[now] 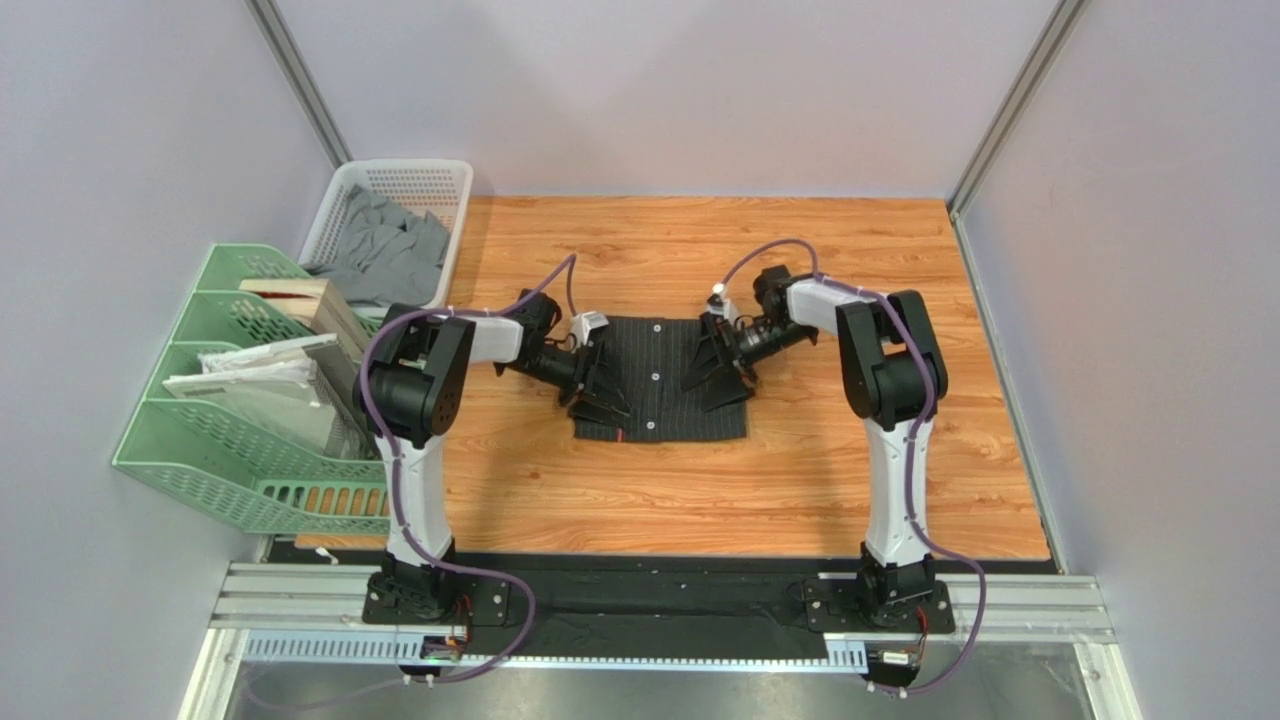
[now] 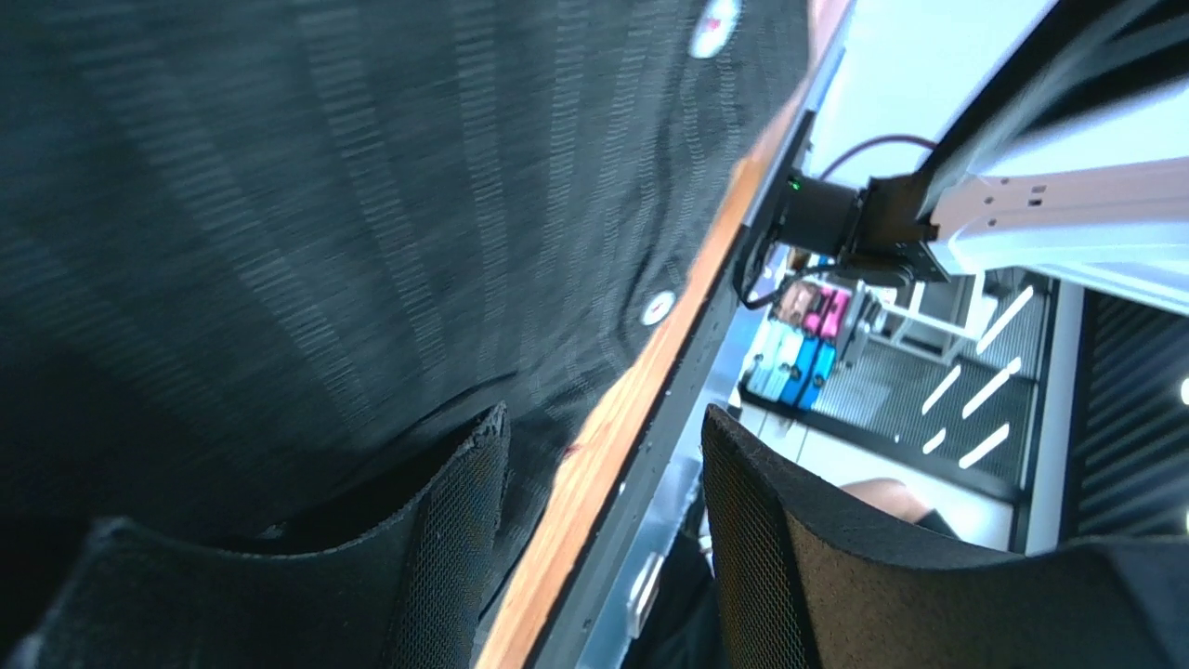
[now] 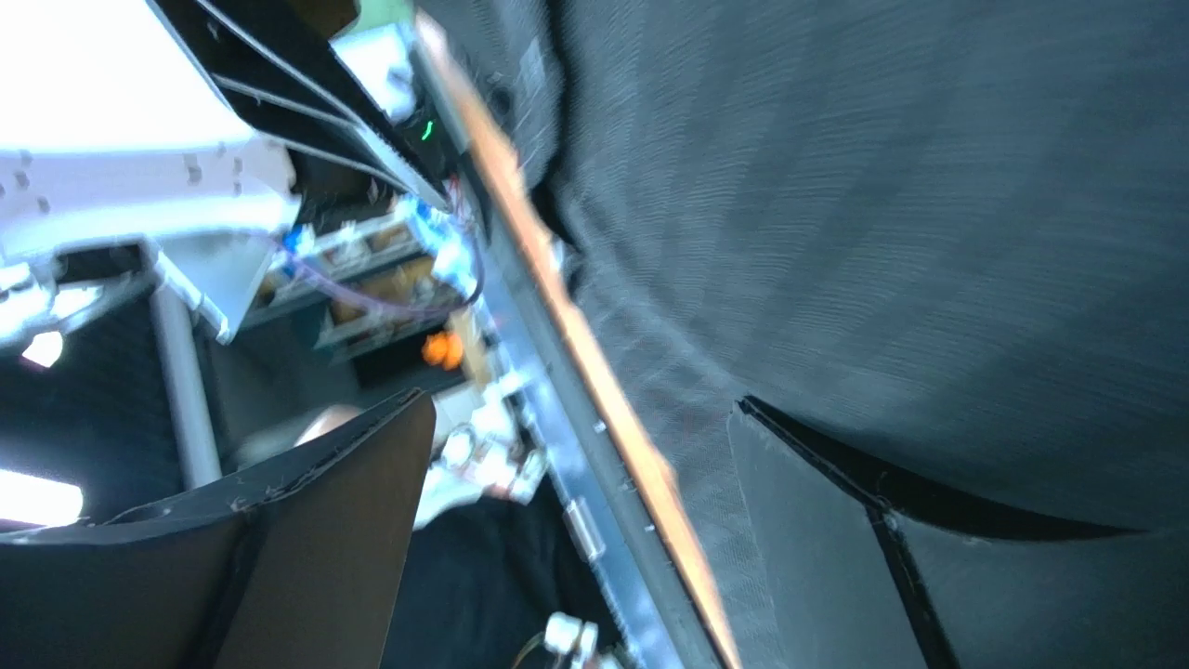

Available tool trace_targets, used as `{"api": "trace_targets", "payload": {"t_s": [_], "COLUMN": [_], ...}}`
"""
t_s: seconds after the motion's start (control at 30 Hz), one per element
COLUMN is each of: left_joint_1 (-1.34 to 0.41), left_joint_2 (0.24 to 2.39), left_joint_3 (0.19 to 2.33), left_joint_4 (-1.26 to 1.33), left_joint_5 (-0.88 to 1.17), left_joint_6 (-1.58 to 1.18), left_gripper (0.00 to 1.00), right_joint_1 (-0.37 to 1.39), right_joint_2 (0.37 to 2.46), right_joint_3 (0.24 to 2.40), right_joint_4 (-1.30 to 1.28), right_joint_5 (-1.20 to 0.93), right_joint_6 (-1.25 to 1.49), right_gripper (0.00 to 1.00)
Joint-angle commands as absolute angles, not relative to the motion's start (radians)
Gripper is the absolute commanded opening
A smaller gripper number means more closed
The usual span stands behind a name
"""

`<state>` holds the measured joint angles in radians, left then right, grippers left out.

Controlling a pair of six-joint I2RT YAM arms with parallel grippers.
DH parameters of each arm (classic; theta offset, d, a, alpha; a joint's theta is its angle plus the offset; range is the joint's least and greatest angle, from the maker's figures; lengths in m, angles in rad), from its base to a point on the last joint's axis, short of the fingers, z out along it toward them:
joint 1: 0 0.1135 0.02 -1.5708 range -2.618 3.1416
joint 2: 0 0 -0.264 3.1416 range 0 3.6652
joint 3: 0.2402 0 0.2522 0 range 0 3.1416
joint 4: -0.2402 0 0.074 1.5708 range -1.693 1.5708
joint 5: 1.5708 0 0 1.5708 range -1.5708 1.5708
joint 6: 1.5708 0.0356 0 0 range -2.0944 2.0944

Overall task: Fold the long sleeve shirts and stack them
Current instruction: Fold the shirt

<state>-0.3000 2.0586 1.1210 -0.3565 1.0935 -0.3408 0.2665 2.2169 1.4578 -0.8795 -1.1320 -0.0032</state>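
A charcoal-black pinstriped long sleeve shirt (image 1: 661,378) lies folded into a rectangle at the middle of the wooden table. My left gripper (image 1: 606,399) is low over its left edge and my right gripper (image 1: 724,381) is low over its right edge. Both are open. In the left wrist view the shirt (image 2: 349,209) fills the left side. The left gripper (image 2: 600,481) is part open, with one finger (image 2: 450,523) against the fabric. In the right wrist view the shirt (image 3: 865,209) fills the right side. The right gripper (image 3: 572,523) is spread wide, with one finger (image 3: 824,558) against the cloth.
A white basket (image 1: 436,177) holding grey garments stands at the back left. A green file rack (image 1: 226,450) with boxes and papers stands beside the left arm. Bare wood (image 1: 902,480) surrounds the shirt. Grey walls close in the table.
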Motion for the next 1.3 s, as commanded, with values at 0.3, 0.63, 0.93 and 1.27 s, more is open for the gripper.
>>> {"api": "trace_targets", "payload": {"t_s": [0.3,0.63,0.93,1.27], "left_joint_1": [-0.312,-0.083,-0.016,0.02], "left_joint_2": [1.612,1.45,1.373,1.426], "left_joint_3": [1.1,1.213,1.308,1.186], "left_joint_4": [-0.58,-0.574,-0.686,-0.68], "left_joint_5": [0.87,0.638,0.519,0.672], "left_joint_6": [0.035,-0.078,-0.029,-0.12], "left_gripper": [0.64,0.93,0.99,0.99], "right_joint_1": [0.281,0.526,0.597,0.571], "right_joint_2": [2.215,2.187,2.335,1.938], "right_joint_3": [2.022,1.899,1.948,1.466], "right_joint_4": [-1.032,-0.989,-1.184,-1.177], "right_joint_5": [-0.33,-0.235,-0.412,-0.36], "right_joint_6": [-0.259,-0.229,-0.662,-1.756], "right_gripper": [0.87,0.91,0.92,0.93]}}
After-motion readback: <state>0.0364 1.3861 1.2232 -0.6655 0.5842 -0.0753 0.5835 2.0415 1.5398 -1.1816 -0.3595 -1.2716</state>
